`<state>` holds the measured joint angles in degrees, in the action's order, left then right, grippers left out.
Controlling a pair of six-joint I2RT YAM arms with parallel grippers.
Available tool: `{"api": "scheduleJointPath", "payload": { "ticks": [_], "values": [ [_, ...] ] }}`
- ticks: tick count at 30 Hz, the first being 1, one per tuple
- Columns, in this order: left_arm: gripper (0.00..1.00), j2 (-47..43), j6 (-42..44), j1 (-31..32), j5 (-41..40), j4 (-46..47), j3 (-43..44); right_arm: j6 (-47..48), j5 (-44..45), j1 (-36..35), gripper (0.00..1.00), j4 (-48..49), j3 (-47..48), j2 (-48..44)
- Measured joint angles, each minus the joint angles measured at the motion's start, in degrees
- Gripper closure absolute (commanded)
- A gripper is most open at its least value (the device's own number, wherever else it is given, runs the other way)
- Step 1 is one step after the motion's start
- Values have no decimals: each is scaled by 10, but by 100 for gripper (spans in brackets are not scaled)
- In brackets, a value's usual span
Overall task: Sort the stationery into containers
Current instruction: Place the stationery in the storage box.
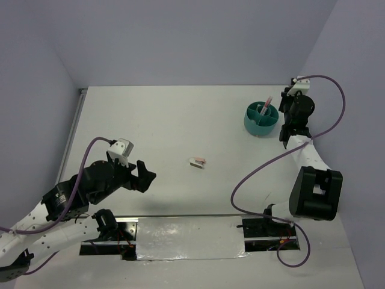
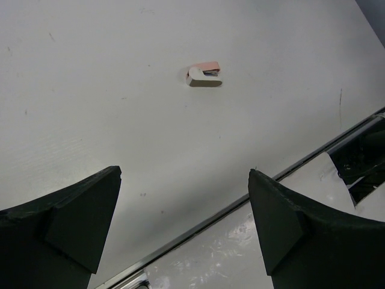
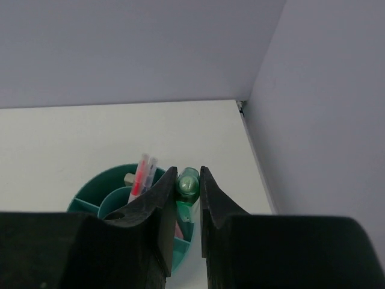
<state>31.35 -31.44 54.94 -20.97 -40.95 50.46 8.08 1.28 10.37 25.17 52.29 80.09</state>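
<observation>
**Mint-green stub [image 3: 188, 185] held at organiser [image 1: 257, 127]**

The stub is pinched in the narrowed right end effector [image 3: 187, 179], at the teal organiser's rim. It should be centred over a free compartment, clear of the upright pens [image 3: 142, 174], before release. The left end effector [image 2: 183, 174] is spread wide and empty. The white table [image 1: 150, 120] is enclosed by lilac walls [image 1: 180, 42].
</observation>
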Motion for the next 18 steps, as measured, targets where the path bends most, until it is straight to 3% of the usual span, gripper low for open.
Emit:
{"api": "scheduleJointPath", "payload": {
  "ticks": [10, 18],
  "values": [
    [1, 2, 13, 0, 31, 13, -2, -9, -117, 36, 96, 18, 25, 85],
    [1, -4, 15, 0, 40, 18, -6, -10, -156, 43, 89, 4, 69, 139]
  ]
}}
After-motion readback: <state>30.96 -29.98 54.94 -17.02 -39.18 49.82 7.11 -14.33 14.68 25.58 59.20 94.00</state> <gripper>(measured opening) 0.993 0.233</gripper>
